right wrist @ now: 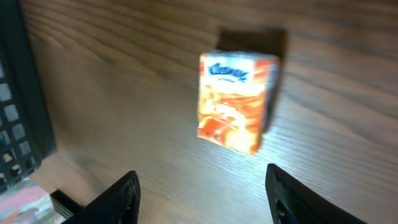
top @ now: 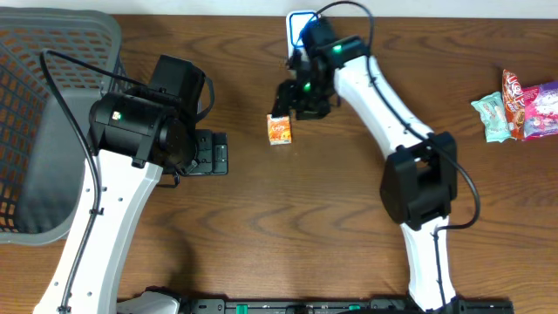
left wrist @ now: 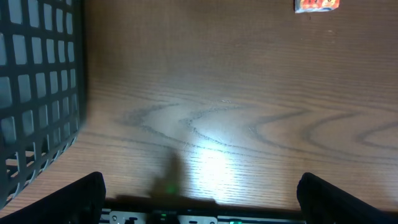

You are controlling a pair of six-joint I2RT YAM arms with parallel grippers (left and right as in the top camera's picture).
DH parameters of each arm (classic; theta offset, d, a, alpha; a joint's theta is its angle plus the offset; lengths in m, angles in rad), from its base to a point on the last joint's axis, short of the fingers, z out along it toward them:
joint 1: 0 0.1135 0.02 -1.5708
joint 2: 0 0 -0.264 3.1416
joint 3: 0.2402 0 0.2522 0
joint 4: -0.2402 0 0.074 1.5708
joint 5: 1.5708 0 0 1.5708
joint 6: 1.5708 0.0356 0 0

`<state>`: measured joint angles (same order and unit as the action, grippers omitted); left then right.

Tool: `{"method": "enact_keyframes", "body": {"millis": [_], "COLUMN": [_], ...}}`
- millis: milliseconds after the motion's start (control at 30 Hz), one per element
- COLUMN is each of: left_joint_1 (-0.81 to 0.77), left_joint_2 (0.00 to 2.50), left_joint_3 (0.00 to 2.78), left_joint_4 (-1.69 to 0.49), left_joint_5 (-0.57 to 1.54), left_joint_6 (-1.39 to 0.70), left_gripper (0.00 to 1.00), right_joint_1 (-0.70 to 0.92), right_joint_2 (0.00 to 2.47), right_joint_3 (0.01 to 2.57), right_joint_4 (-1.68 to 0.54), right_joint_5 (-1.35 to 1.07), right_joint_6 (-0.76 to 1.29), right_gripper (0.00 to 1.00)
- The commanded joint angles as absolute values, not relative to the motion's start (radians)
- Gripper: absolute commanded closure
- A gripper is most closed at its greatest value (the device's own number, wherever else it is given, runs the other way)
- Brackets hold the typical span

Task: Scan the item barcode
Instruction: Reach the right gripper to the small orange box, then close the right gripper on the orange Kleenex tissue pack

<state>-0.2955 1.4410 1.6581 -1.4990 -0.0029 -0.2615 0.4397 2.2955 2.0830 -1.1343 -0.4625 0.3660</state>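
Kleenex pack (right wrist: 236, 99): small orange pack resting on the table (top: 288, 218), upper middle of the right wrist view; in the overhead view it sits just left of top centre, with nothing gripping it
Right gripper (right wrist: 202, 196): fingers spread with nothing between them; it hangs close beside the pack and no contact shows
Step in hand: judged to be the pick-up that comes before scanning
How to do it well: centre the jaws over the pack's narrow sides, come down square, close gently since the pack looks soft, and leave the code side uncovered; which face carries the barcode cannot be told
Left gripper (left wrist: 202, 205): fingers wide apart and empty, over bare wood at left centre of the overhead view
Blue-and-white device (top: 296, 24): top centre, half hidden behind the right arm; possibly the scanner
Basket (top: 52, 52): grey, far left edge
Snack packets (top: 523, 105): far right edge, well apart from the pack
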Motion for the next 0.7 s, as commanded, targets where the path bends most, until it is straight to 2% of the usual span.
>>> {"method": "enact_keyframes", "body": {"millis": [0,200,533,667], "left_joint_1": [-0.291,-0.291,-0.291,-0.291], "left_joint_2": [1.444,1.444,1.444,1.444], "left_joint_3": [1.655,1.655,1.655,1.655], "left_joint_4": [-1.502,-1.502,-1.502,-1.502], "left_joint_5": [-0.009,-0.009,-0.009,-0.009], "left_joint_6": [-0.263,-0.263,-0.263,-0.263], "left_gripper": [0.02,0.02,0.02,0.02], "right_joint_1": [0.489,0.555,0.612,0.609], "right_joint_2": [2.314,2.347,2.446,2.471], "right_joint_3": [2.082,2.081,2.077,2.077], "right_joint_4": [-1.118,-1.104,-1.049,-1.113], "right_joint_5": [-0.334,-0.075,0.033,0.072], "right_joint_6": [0.500,0.636,0.635,0.635], "right_gripper": [0.43,0.46,0.47,0.54]}}
